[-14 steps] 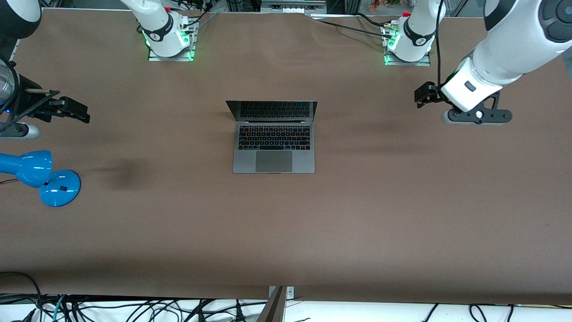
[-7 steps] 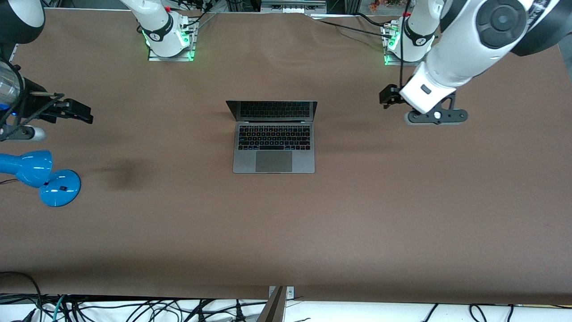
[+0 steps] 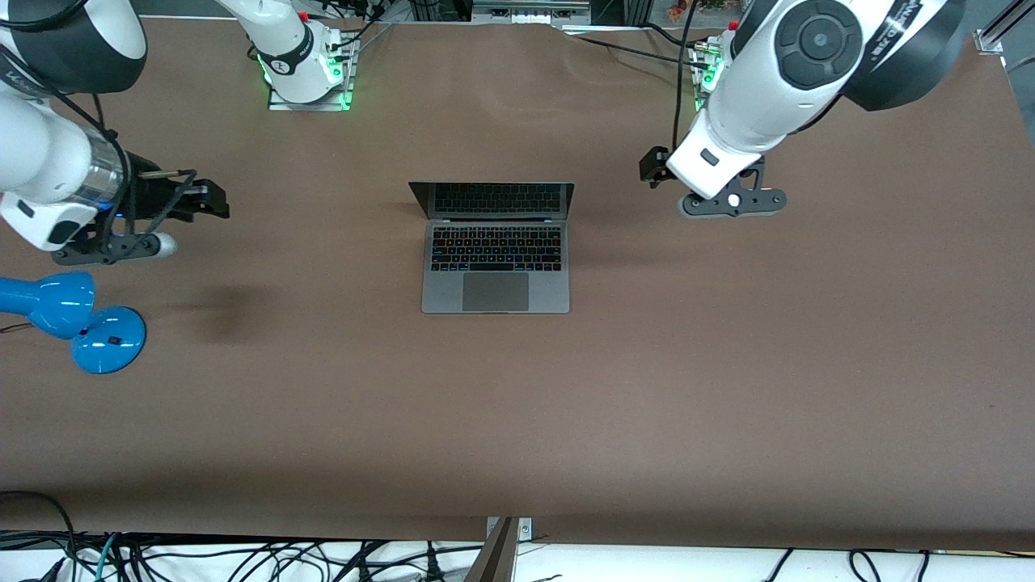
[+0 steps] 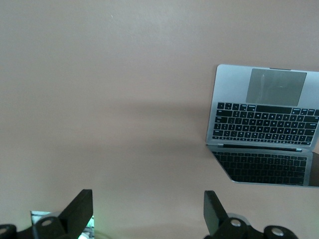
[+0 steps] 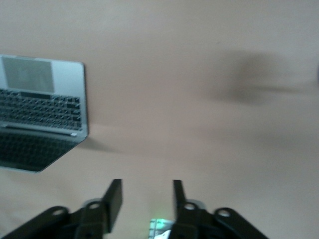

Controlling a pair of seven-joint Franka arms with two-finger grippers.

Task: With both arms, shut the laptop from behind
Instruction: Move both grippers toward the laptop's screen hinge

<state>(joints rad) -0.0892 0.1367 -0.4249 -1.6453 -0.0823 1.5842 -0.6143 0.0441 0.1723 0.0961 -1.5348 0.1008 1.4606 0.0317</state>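
Observation:
The space-grey laptop [image 3: 495, 259] stands open at the table's middle, keyboard lit, its lid [image 3: 493, 200] upright on the side toward the arm bases. It also shows in the left wrist view [image 4: 264, 119] and the right wrist view [image 5: 42, 109]. My left gripper [image 3: 652, 166] hangs over bare table beside the laptop, toward the left arm's end; its fingers are wide open and empty [image 4: 146, 211]. My right gripper [image 3: 209, 202] is over bare table toward the right arm's end, well away from the laptop, open with a narrower gap and empty [image 5: 146, 199].
A blue desk lamp [image 3: 81, 315] lies at the right arm's end of the table, nearer the front camera than my right gripper. The arm bases [image 3: 307, 73] [image 3: 736, 81] stand along the table's back edge. Cables hang below the front edge.
Both arms have swung inward toward the laptop. The left gripper has moved a modest way along the table toward it; the right gripper moved a similar way. The laptop has not moved.

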